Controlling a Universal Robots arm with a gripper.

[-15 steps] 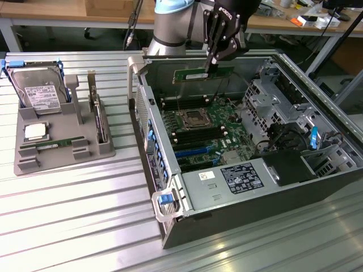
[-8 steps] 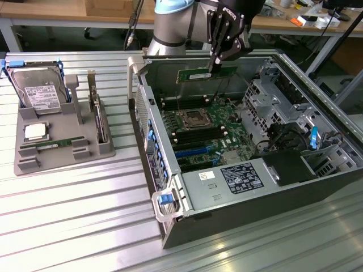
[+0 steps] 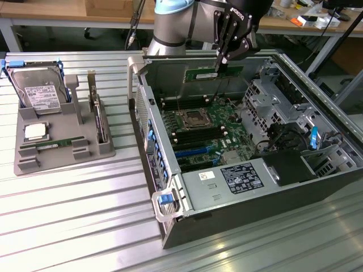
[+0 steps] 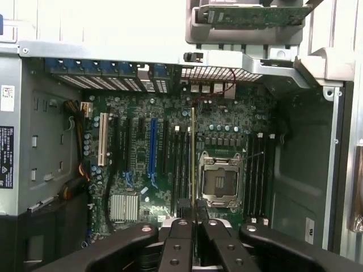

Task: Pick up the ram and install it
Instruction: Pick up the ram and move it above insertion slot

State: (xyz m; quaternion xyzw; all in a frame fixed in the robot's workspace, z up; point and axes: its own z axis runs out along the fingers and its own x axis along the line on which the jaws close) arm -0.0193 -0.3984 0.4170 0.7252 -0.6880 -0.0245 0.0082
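Ram (image 3: 211, 72) held above the open computer case (image 3: 317, 187) — gripper (image 3: 218, 67) clamped narrowly on its upper edge.
The arm (image 3: 170, 28) points straight down; the stick hangs level beneath the fingers (image 4: 180, 243) — over the motherboard (image 3: 198, 130).

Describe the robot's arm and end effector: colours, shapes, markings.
The silver-grey cylindrical arm carries a light blue joint cap. The black end effector bears white lettering on its body. Its black linked fingers show small round fasteners.
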